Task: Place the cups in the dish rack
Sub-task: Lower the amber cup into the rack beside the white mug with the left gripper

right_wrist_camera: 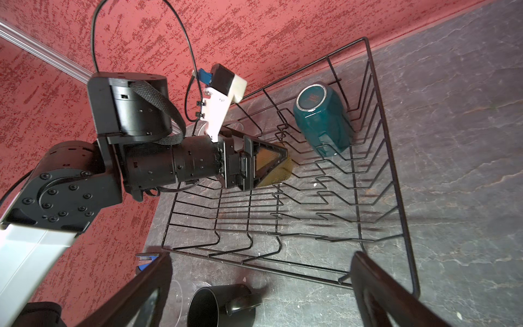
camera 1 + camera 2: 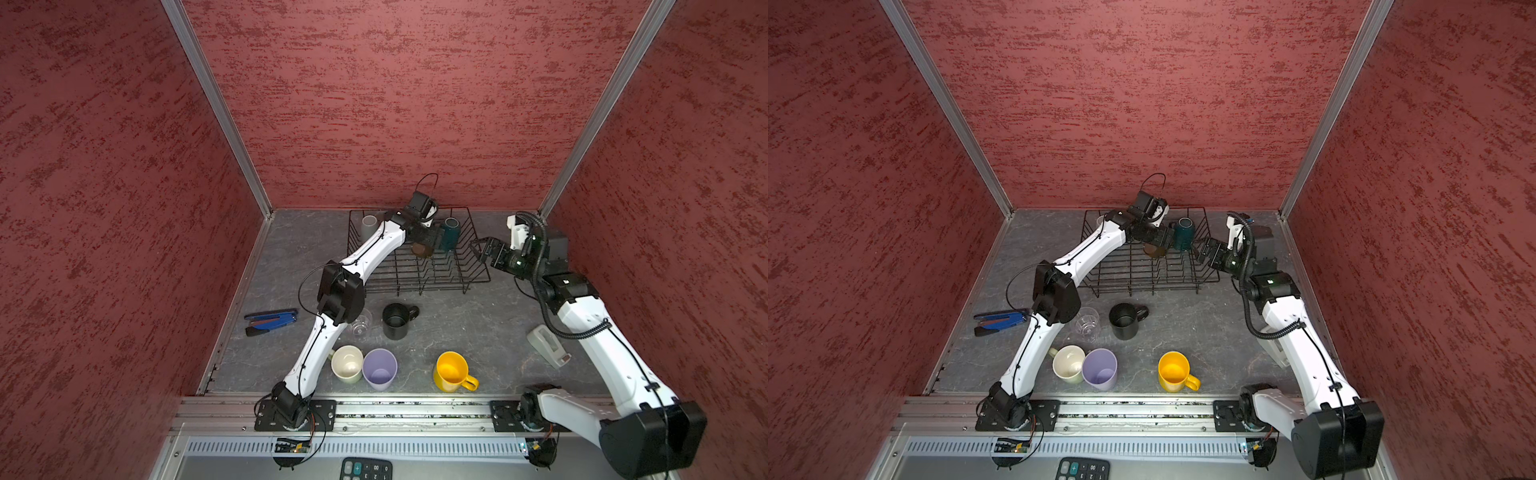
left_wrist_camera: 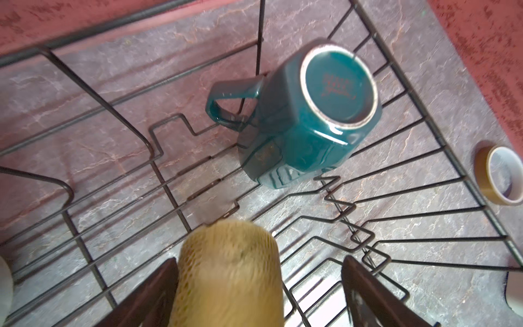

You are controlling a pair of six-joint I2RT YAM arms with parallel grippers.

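Note:
The black wire dish rack point(image 2: 415, 286) stands at the back, with an upturned teal mug point(image 2: 450, 235) and a grey mug point(image 2: 368, 226) inside. My left gripper point(image 3: 259, 263) is down in the rack and open around a brown mug point(image 3: 229, 271). The mug leans on one finger, with a gap to the other. My right gripper point(image 2: 478, 249) hangs open and empty beside the rack's right side. On the table in front stand a black mug point(image 2: 397, 321), a clear glass point(image 2: 361, 326), a pale-green mug point(image 2: 347, 363), a lilac tumbler point(image 2: 379, 369) and a yellow mug point(image 2: 452, 372).
A grey tape dispenser point(image 2: 546, 345) lies under the right arm. A blue hand tool point(image 2: 272, 321) sits at the table's left edge. A tape roll point(image 3: 499, 175) rests just outside the rack's right side. A calculator point(image 2: 365, 469) lies below the front rail.

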